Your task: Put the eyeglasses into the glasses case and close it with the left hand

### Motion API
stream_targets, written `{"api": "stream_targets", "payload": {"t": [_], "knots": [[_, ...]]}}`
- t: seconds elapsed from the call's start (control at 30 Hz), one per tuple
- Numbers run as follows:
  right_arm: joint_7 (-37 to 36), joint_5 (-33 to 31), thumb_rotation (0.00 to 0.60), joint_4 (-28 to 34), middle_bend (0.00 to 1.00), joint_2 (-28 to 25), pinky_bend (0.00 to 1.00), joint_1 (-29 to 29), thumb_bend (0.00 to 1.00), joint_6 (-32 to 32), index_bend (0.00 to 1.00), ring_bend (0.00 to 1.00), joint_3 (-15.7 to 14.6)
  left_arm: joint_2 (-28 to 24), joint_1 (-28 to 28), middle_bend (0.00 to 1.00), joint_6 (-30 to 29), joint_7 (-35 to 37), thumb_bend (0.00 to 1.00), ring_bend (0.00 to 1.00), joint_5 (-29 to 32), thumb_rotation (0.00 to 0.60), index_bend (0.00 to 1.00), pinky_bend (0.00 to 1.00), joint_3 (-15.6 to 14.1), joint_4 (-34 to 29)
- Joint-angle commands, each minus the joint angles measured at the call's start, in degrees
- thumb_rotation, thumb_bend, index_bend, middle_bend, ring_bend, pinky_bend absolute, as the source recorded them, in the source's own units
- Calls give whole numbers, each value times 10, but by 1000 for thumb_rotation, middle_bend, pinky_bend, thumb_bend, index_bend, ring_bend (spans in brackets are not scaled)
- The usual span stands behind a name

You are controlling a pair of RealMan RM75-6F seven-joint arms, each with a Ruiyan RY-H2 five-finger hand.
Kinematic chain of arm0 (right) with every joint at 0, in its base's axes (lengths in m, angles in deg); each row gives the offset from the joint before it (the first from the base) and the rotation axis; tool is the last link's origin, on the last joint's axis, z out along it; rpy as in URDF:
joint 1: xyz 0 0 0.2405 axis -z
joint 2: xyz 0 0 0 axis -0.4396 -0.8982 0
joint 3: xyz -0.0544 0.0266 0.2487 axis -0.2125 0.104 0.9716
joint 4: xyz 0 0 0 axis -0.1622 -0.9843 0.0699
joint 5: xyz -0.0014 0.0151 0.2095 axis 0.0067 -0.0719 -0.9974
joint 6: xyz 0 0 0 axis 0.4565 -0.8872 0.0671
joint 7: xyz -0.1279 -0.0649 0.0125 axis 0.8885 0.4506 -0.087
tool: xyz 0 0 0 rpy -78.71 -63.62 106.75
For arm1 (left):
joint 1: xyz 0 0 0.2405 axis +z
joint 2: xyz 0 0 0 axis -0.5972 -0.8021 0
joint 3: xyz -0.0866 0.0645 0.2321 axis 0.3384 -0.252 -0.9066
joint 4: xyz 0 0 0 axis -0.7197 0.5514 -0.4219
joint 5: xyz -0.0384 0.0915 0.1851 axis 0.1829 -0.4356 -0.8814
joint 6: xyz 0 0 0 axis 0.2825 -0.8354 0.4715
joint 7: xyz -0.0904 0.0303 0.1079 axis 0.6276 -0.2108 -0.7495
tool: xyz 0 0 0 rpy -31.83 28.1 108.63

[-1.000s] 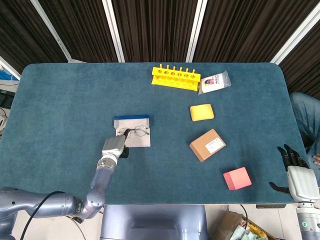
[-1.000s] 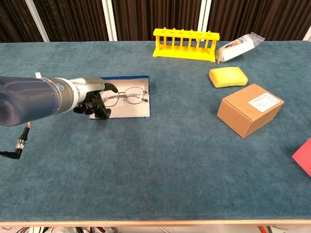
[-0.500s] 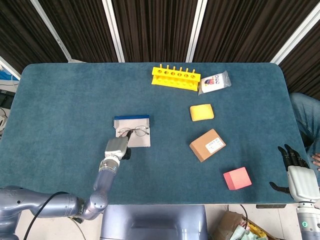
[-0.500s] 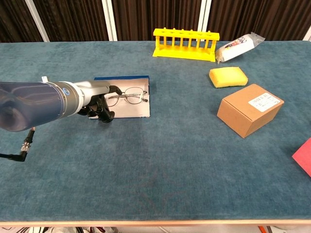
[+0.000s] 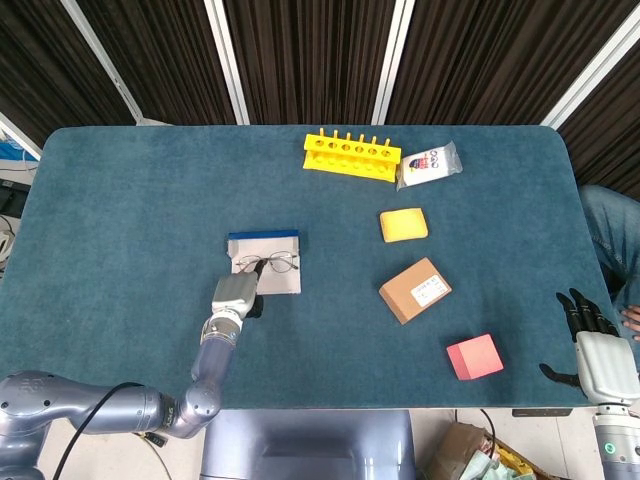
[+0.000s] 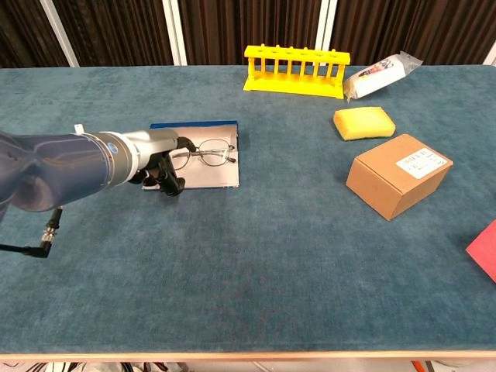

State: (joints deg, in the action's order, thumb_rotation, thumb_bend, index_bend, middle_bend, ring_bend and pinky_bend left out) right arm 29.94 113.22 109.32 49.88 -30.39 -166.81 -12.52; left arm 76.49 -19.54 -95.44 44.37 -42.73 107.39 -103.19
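Left hand (image 6: 161, 172): fingers curled at case's near-left edge; whether it gripped anything could not be told. Eyeglasses (image 6: 203, 153): lay folded on open glasses case (image 6: 218, 175). Judged light, fragile, thin-wired; best taken at temple. Right hand (image 5: 596, 345): idle, fingers apart.

Far side of blue-carpeted table (image 5: 130, 200): yellow test-tube rack (image 5: 351, 156), with a clear packet (image 5: 429, 165) just to its right. Nearer, right of centre: yellow sponge (image 5: 403, 224), then brown cardboard box (image 5: 415, 290) bearing a white label. Nearest, right: pink block (image 5: 474, 357).
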Motion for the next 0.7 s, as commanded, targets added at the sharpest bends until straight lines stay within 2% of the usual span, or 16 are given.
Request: {"api": "stream_targets", "payload": {"t": [0.03,0.7], "knots": [[0,-1,600,0,20,0,227,0,154,0,72,99,0,1,0,818,-2,0,573,825,-3,600,0,923,-1,2],[2,-6,600,2,20,0,227,0,156,2,73,99,1,19,-12,818,-5,-11,573,827,-1,600,0,923,9,50]]}}
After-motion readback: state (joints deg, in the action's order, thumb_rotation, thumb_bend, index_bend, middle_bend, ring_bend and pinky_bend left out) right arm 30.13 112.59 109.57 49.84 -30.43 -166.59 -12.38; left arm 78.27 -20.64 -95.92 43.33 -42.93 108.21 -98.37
